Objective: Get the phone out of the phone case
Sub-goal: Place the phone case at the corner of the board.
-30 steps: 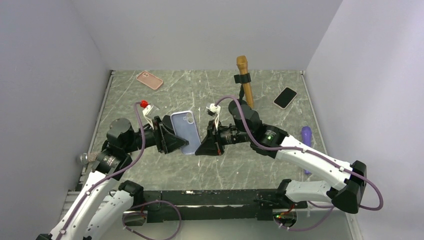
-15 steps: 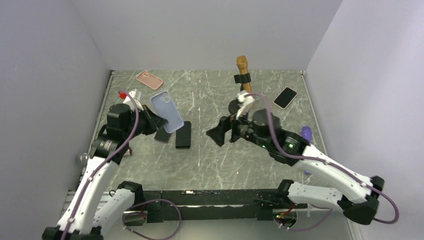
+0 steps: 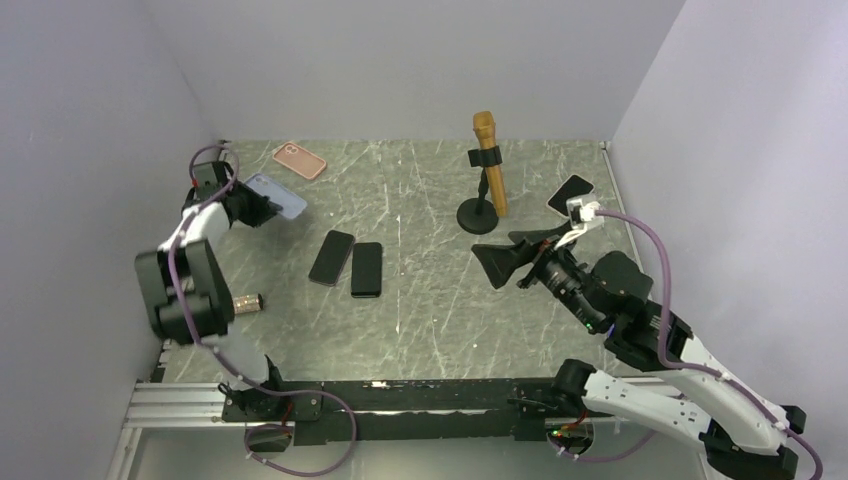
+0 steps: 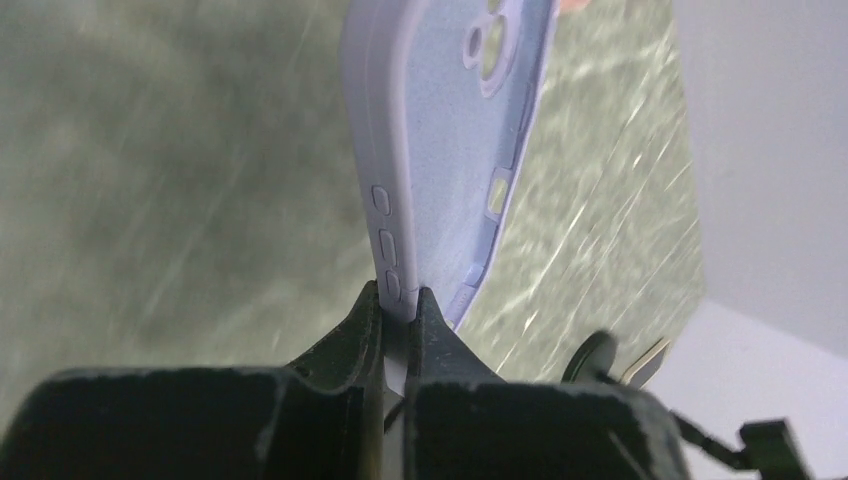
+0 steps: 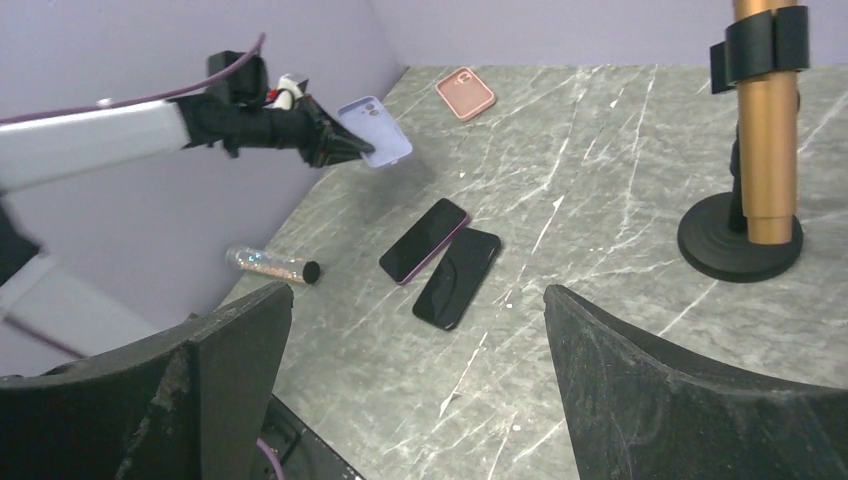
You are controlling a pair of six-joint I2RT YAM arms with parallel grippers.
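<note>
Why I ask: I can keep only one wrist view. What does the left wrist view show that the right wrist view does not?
Only the left wrist view: a close look at the left claw shut on the edge of the lavender case, its side buttons and camera cutouts plain. Only the right wrist view: two dark phones side by side on the marble table, a glitter tube and the open right claw. Both: a pink case, a microphone stand and the lavender case held above the table by the left claw.

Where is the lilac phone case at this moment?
The lilac case is at the top view's far left, pinched in the left gripper, close to the pink case.
</note>
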